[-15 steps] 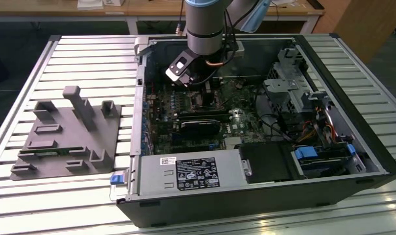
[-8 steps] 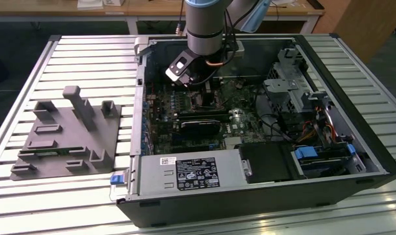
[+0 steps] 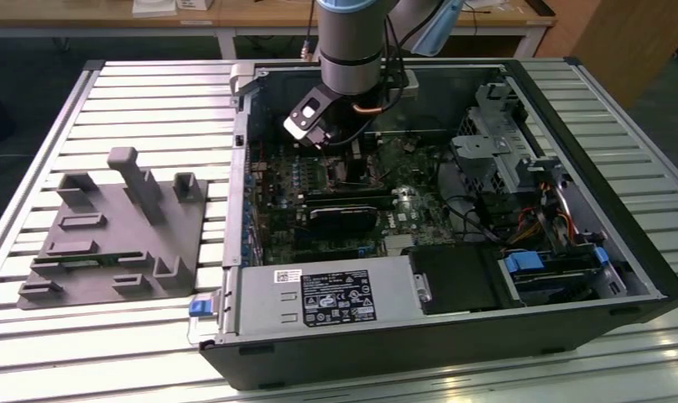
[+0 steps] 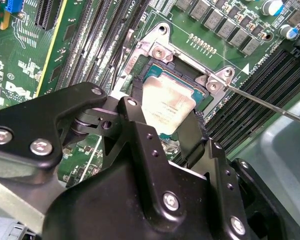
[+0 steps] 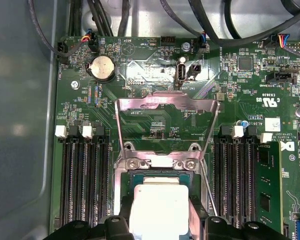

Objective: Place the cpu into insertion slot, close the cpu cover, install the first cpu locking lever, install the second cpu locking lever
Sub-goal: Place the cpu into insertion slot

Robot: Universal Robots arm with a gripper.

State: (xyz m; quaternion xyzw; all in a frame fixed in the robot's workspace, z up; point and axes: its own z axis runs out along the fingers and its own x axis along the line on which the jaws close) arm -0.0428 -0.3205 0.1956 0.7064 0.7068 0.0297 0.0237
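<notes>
My gripper (image 3: 336,151) reaches down into the open computer case over the green board. In both wrist views its black fingers (image 4: 132,117) flank the cpu (image 4: 167,102), a small square chip with a silver-grey top, and the gripper (image 4: 162,114) is shut on it. The cpu (image 5: 157,200) sits in or just over the insertion slot (image 5: 140,177), whose dark edge and metal rim (image 4: 157,50) show around it. The cpu cover (image 5: 165,100), a silvery frame with a window, stands swung open behind the slot. A thin wire locking lever (image 4: 270,106) sticks out beside the slot.
Long black memory slots (image 5: 85,175) run on both sides of the socket, one holding a green module (image 5: 267,185). A coin battery (image 5: 102,67) and cables lie beyond. The case walls, drive cage (image 3: 496,151) and power supply (image 3: 339,294) hem the arm in. A grey fixture (image 3: 115,227) lies at the exterior view's left.
</notes>
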